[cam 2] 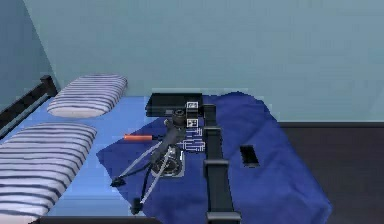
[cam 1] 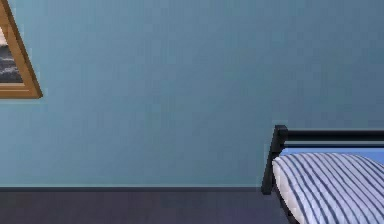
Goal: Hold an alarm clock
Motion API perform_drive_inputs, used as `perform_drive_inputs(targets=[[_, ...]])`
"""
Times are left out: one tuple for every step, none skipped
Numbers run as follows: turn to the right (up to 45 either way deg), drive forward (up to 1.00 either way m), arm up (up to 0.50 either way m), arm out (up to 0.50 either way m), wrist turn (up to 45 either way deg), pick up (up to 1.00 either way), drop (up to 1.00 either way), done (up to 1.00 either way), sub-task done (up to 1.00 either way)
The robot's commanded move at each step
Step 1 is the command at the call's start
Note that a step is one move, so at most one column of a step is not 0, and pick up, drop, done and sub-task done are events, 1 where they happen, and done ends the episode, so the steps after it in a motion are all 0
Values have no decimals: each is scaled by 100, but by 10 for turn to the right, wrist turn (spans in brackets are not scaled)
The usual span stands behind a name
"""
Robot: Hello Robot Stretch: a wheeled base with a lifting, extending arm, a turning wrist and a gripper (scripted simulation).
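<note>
Over the blue blanket (cam 2: 270, 130) on the bed (cam 2: 112, 116), the fingers (cam 2: 150, 161) are seen by a small grey blob (cam 2: 176, 164), possibly the alarm clock; whether anything is grasped cannot be told.

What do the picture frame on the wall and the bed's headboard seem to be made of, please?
The picture frame looks like wood, matte: plain warm brown. The headboard looks like black metal or painted wood: thin smooth dark bars; I cannot tell which.

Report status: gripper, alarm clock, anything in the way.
Gripper seen against blue blanket; cannot tell whether it holds anything. Small grey thing by it, clock unconfirmed. Dark flat case, orange stick, dark slab lie nearby.
</note>
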Motion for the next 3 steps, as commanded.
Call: perform_drive_inputs(targets=[[0,0,0,0,450,0,0,0,0],[0,0,0,0,450,0,0,0,0],[0,0,0,0,360,0,0,0,0]])
